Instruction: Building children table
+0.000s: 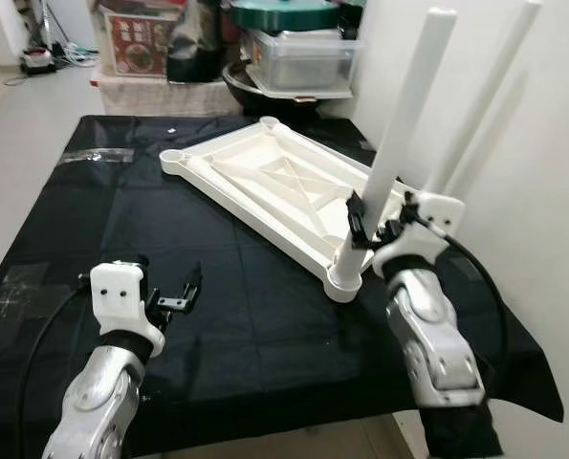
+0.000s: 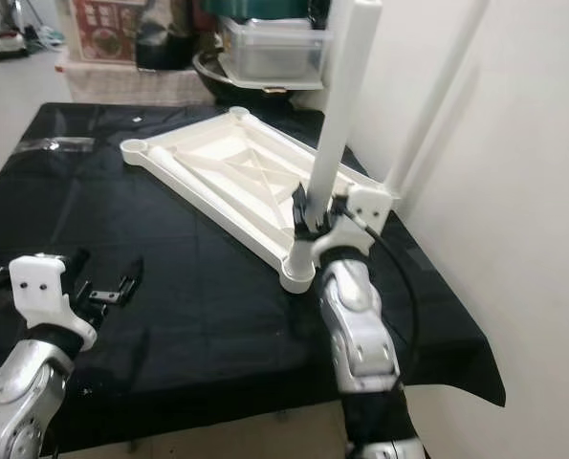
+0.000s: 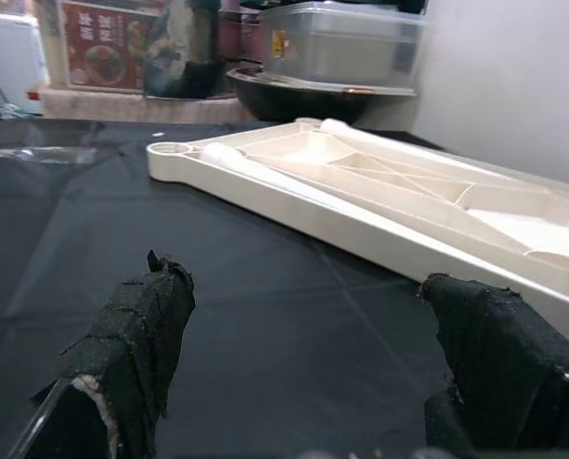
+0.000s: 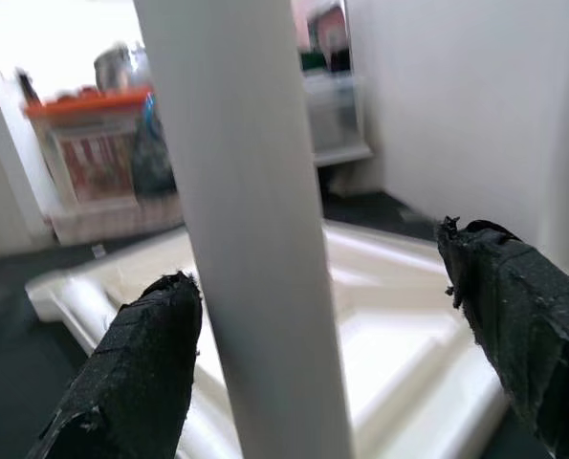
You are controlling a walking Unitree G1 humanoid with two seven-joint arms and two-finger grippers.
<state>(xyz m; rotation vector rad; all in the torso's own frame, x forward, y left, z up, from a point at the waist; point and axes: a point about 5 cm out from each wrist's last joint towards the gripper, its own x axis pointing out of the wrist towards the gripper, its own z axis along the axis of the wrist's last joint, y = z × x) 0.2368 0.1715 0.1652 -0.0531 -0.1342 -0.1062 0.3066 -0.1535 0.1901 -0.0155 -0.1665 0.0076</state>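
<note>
A white children's table top (image 1: 265,177) lies upside down on the black cloth. One white leg (image 1: 404,124) stands tilted in its near corner socket (image 1: 344,282). My right gripper (image 1: 372,228) is open around the lower part of this leg, with a finger (image 4: 136,373) on one side and a gap on the other. A second leg (image 1: 485,96) stands behind it by the wall. Another white tube (image 3: 265,172) lies inside the top. My left gripper (image 1: 164,282) is open down at the cloth, short of the top, with nothing in it.
The black cloth (image 1: 93,220) covers a low table whose front edge is near me. A white wall (image 1: 552,191) runs close along the right. A clear plastic bin (image 1: 298,57), a dark bowl and a printed box (image 1: 136,43) crowd the back.
</note>
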